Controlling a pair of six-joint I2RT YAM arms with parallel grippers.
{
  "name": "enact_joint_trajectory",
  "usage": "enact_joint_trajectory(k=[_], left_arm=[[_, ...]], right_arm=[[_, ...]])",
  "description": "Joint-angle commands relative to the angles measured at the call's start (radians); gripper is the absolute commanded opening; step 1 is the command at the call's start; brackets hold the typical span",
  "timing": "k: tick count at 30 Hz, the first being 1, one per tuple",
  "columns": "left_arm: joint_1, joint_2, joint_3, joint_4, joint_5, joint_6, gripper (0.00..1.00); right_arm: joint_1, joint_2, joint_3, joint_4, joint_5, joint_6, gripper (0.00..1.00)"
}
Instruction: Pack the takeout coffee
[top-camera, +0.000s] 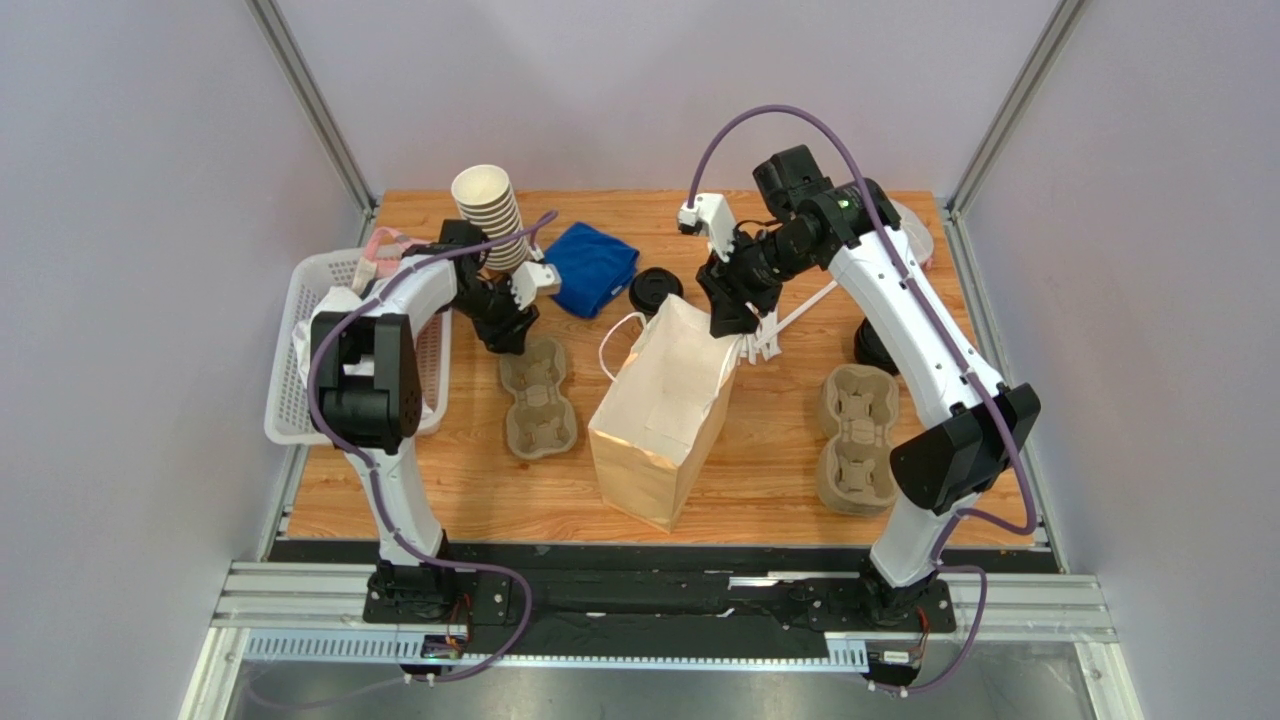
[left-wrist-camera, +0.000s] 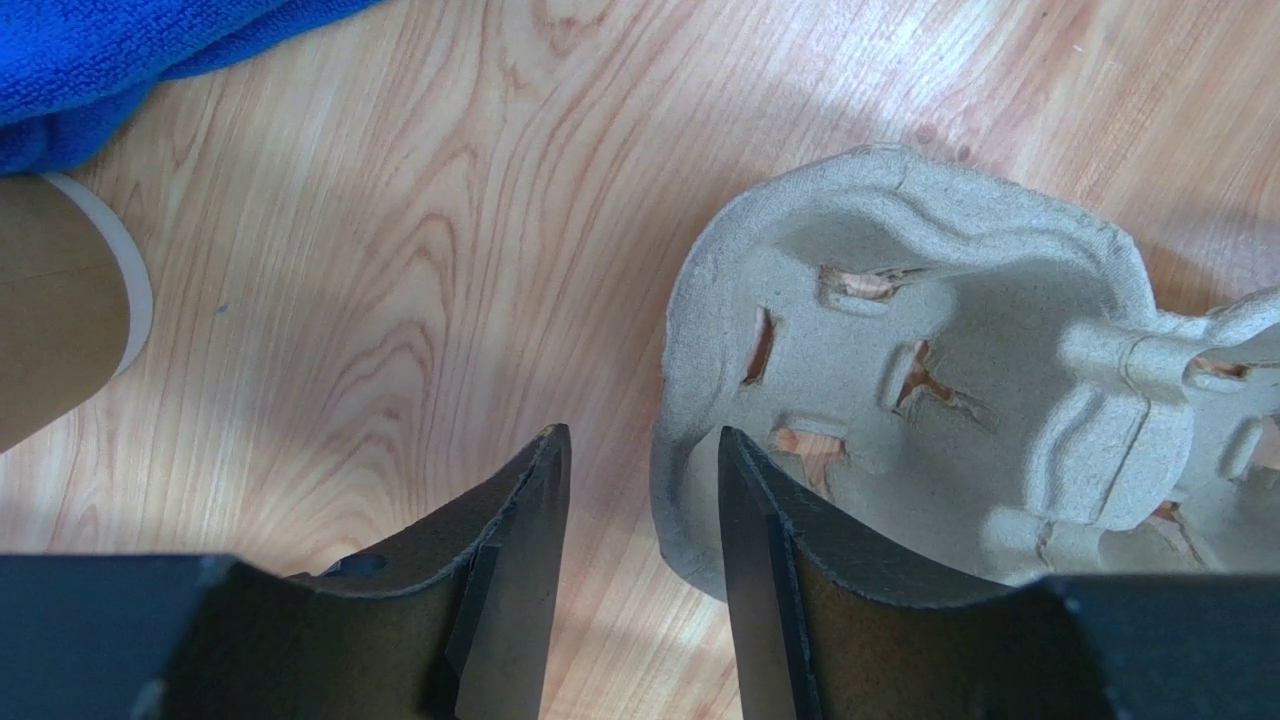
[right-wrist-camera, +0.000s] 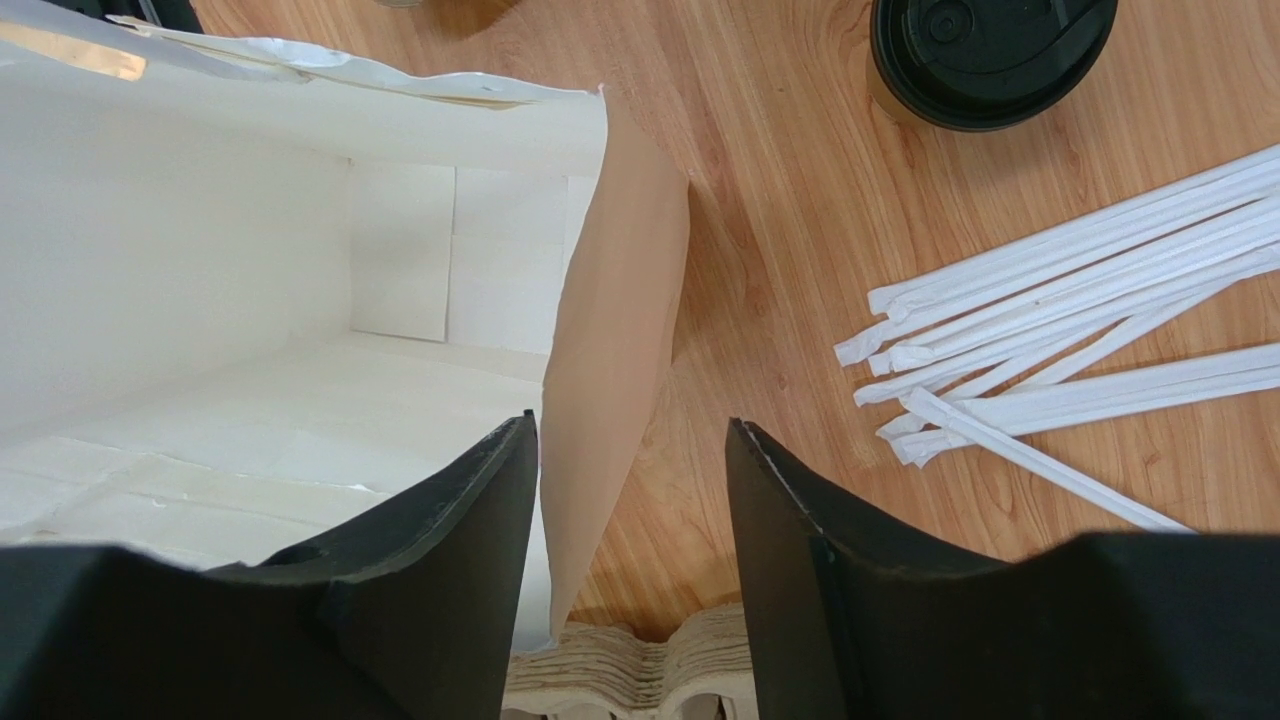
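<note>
The takeout coffee (top-camera: 655, 288), a cup under a round black lid, stands at the back centre beside the bag's mouth; its lid (right-wrist-camera: 992, 53) shows in the right wrist view. The kraft paper bag (top-camera: 661, 413) is open at mid-table, its inside white (right-wrist-camera: 271, 300). My right gripper (top-camera: 736, 318) is open; its jaws (right-wrist-camera: 633, 423) straddle the bag's side wall (right-wrist-camera: 609, 345), one finger inside, one outside. My left gripper (top-camera: 508, 333) is open over a pulp cup carrier (top-camera: 538, 398); its jaws (left-wrist-camera: 642, 435) straddle the carrier's rim (left-wrist-camera: 684, 435).
A stack of lidless paper cups (top-camera: 493, 213) and a blue cloth (top-camera: 589, 267) lie at the back left, with a white basket (top-camera: 323, 353) at the left edge. Wrapped straws (right-wrist-camera: 1082, 360) lie right of the bag. A stack of carriers (top-camera: 857, 435) sits at the right.
</note>
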Motion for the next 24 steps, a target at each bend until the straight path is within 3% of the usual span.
enact_joint_trajectory(k=[1, 7, 12, 14, 24], left_arm=[[-0.007, 0.010, 0.009, -0.001, 0.032, 0.059, 0.49], [-0.008, 0.029, 0.025, -0.030, 0.034, 0.082, 0.39], [-0.008, -0.005, 0.019, -0.084, 0.074, 0.101, 0.12], [-0.008, -0.052, 0.005, -0.093, 0.086, 0.098, 0.01], [0.001, -0.285, 0.106, -0.252, 0.109, -0.025, 0.00]], right_arm=[[0.001, -0.022, 0.007, -0.311, 0.002, 0.028, 0.52], [0.000, -0.001, 0.021, -0.311, 0.004, 0.031, 0.34], [0.001, -0.005, 0.024, -0.311, 0.002, 0.009, 0.01], [0.001, -0.014, 0.025, -0.311, 0.005, -0.014, 0.00], [0.003, -0.063, 0.076, -0.310, -0.021, -0.068, 0.00]])
